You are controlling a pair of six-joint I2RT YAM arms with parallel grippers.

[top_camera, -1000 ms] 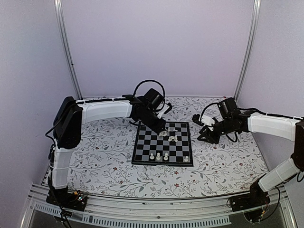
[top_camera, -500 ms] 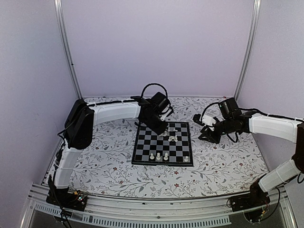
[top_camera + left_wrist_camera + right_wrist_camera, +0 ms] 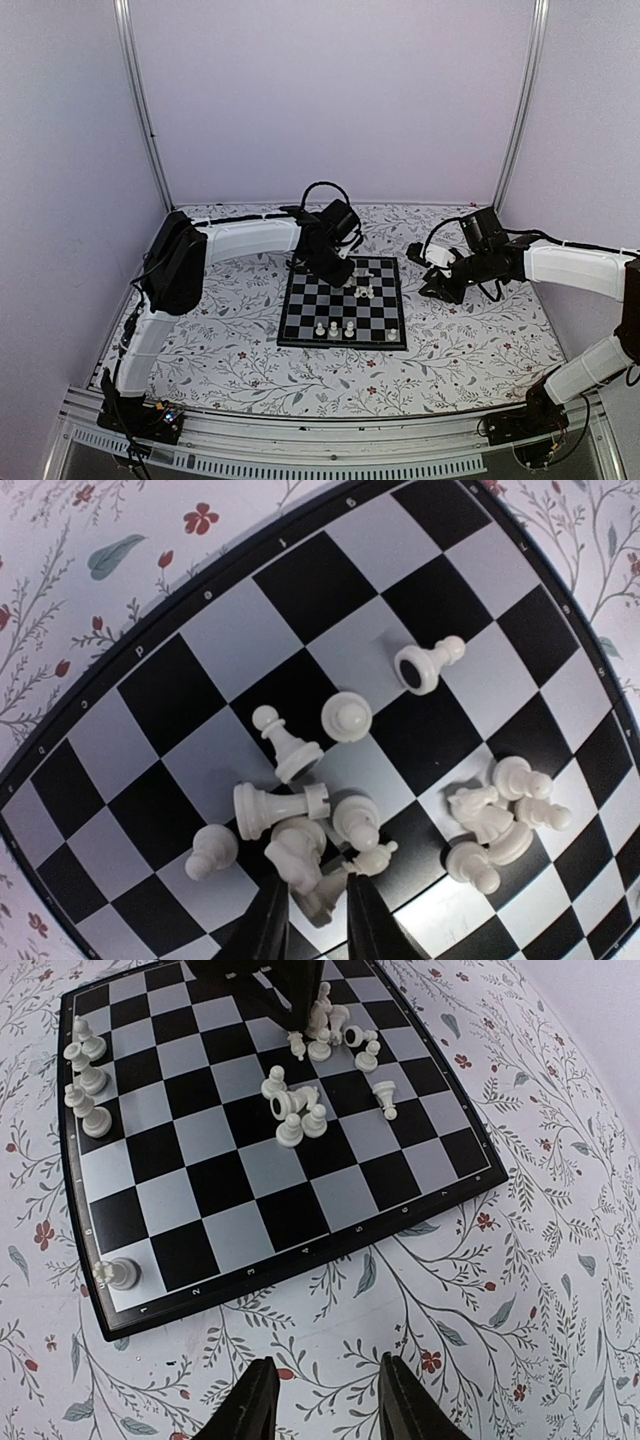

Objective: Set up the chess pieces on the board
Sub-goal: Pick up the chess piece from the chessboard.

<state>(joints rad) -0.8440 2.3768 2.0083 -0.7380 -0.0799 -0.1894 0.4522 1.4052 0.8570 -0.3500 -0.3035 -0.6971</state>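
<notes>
The black and pale checked board (image 3: 300, 312) lies mid-table. My left gripper (image 3: 350, 281) is down over its far part, in a heap of fallen white chess pieces (image 3: 300, 820). In the left wrist view its jaws (image 3: 315, 915) stand narrowly apart with one white piece (image 3: 322, 892) loose between them, low on the board (image 3: 230, 630). A second clump of pieces (image 3: 505, 815) lies to the right. Three pieces (image 3: 334, 328) stand in a near row and one (image 3: 393, 335) stands at the near right corner. My right gripper (image 3: 432, 286) is open and empty, right of the board (image 3: 200, 1150) over the floral table (image 3: 320, 1400).
The floral table (image 3: 220, 330) surrounds the board. Lilac walls and two metal posts (image 3: 140, 110) close in the back and sides. In the right wrist view, loose pieces (image 3: 295, 1110) lie mid-board and my left arm's fingers reach in at the top.
My left arm has swung its elbow rightward and settled its fingers into the far heap of pieces. My right gripper has barely moved.
</notes>
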